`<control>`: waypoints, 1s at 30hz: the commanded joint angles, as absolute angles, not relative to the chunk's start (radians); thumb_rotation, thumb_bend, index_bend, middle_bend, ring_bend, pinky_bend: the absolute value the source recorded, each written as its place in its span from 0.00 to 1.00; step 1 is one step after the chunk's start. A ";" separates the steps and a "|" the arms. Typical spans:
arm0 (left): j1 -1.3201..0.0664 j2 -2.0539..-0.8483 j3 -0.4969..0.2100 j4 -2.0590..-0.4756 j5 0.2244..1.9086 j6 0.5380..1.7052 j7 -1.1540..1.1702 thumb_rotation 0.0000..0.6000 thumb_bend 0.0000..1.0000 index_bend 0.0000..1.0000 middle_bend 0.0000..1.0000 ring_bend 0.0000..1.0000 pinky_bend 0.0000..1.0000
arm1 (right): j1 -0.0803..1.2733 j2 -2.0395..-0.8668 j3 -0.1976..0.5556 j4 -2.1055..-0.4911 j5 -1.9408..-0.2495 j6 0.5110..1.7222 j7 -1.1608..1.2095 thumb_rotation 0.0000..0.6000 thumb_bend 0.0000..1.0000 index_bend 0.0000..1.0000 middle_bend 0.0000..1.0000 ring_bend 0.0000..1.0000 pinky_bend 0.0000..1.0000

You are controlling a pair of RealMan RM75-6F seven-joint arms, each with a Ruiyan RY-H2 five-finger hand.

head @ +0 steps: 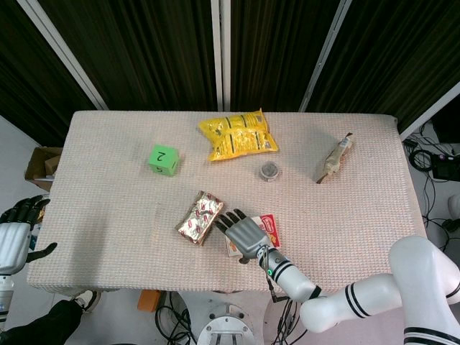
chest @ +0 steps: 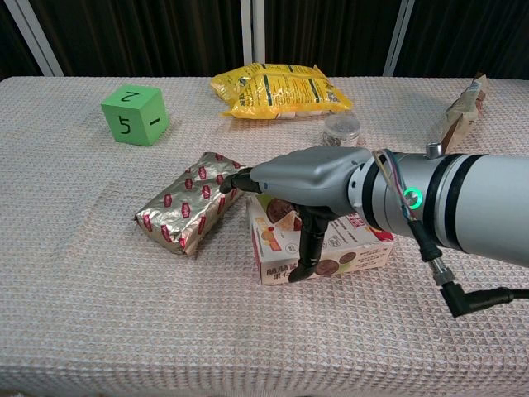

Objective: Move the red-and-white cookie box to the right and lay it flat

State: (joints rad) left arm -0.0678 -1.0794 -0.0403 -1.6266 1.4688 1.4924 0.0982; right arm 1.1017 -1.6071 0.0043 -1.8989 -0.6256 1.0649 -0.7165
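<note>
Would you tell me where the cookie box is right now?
The cookie box lies at the table's near-centre edge, under the right hand, just right of the foil-wrapped packet.

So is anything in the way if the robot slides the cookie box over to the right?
Nothing visible is. The right robot hand already rests over the cookie box, and the tablecloth to its right looks bare. The small jar and brown packet sit farther back.
</note>
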 commanded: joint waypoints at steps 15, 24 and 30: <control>-0.060 -1.092 -0.027 -1.605 1.478 1.492 0.090 1.00 0.07 0.17 0.15 0.12 0.24 | 1.041 -1.659 0.020 -1.875 -0.703 1.125 -0.701 1.00 0.25 0.00 0.44 0.00 0.00; -0.060 -1.091 -0.025 -1.610 1.487 1.494 0.094 1.00 0.07 0.17 0.15 0.12 0.24 | 0.922 -1.497 0.001 -1.953 -0.920 1.166 -0.523 1.00 0.32 0.00 0.51 0.00 0.00; -0.065 -1.090 -0.025 -1.618 1.481 1.482 0.114 1.00 0.07 0.17 0.15 0.12 0.24 | 0.780 -1.359 -0.025 -1.833 -1.240 1.152 0.000 1.00 0.36 0.00 0.52 0.04 0.00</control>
State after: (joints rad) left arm -0.0630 -1.0895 -0.0253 -1.6162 1.4815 1.4850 0.1111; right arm 0.8851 -1.4630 -0.0051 -1.9133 -1.0249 1.1575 -0.3412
